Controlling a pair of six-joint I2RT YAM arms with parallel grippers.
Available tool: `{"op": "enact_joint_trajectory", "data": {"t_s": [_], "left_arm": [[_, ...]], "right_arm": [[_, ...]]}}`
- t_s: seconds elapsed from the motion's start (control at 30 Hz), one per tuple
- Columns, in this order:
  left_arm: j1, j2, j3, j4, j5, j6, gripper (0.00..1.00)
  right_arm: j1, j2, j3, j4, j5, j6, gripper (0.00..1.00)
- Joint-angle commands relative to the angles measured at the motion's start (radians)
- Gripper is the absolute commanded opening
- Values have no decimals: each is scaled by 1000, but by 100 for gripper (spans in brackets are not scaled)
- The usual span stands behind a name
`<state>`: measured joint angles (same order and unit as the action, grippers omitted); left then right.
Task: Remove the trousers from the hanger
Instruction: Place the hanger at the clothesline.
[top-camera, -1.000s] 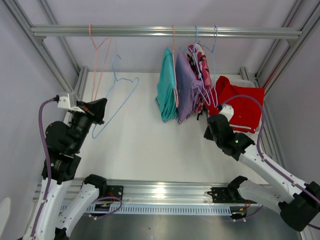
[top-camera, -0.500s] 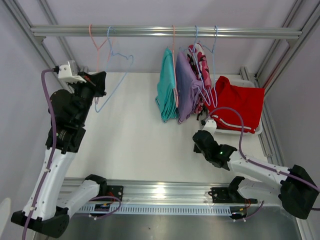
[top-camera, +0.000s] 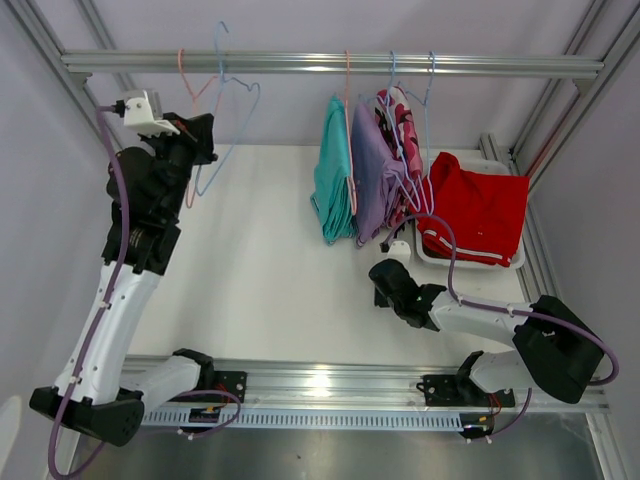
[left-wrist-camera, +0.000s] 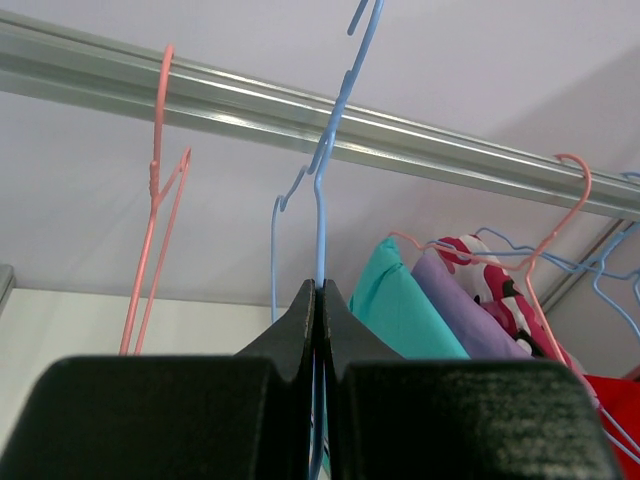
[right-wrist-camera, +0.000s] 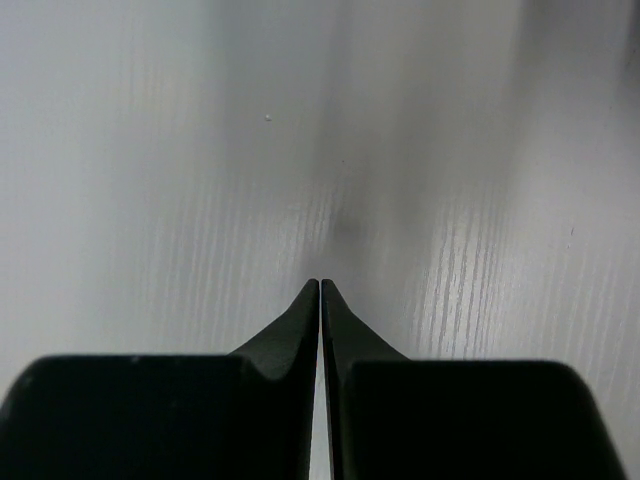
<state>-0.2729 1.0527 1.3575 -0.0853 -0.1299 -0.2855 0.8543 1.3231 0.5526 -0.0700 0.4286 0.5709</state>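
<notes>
trousers on rail: three pairs hang side by side, right of centre: teal trousers (top-camera: 332, 185), lilac trousers (top-camera: 372, 185), camo pink trousers (top-camera: 402, 118)
trousers off rail: red trousers (top-camera: 480, 205) lie in white tray (top-camera: 438, 256), table's right side
top view only: whole red pair and tray; left wrist view catches just a red sliver
left wrist only: left gripper (left-wrist-camera: 318, 290) clamped on side wire of blue hanger (left-wrist-camera: 319, 230)
left arm: stretched up beside rail (top-camera: 320, 63), hanger hook above it
right gripper (right-wrist-camera: 320, 285): pressed closed, empty, low over table (right-wrist-camera: 150, 150)
hangers: five, two pink and three blue; empty pink hanger (left-wrist-camera: 153, 180) on rail
</notes>
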Motion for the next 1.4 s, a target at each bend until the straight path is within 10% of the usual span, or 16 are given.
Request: {"op": "enact_joint_trajectory", "data": {"t_s": [0.0,1.37], "left_arm": [[-3,35,48,65,-19,31,1],[-54,-91,-248,16,16,20,8]], "right_arm": [[3,2,38,59,-2,-14,6],[-4,-13,6,90,-53,-14,13]]}}
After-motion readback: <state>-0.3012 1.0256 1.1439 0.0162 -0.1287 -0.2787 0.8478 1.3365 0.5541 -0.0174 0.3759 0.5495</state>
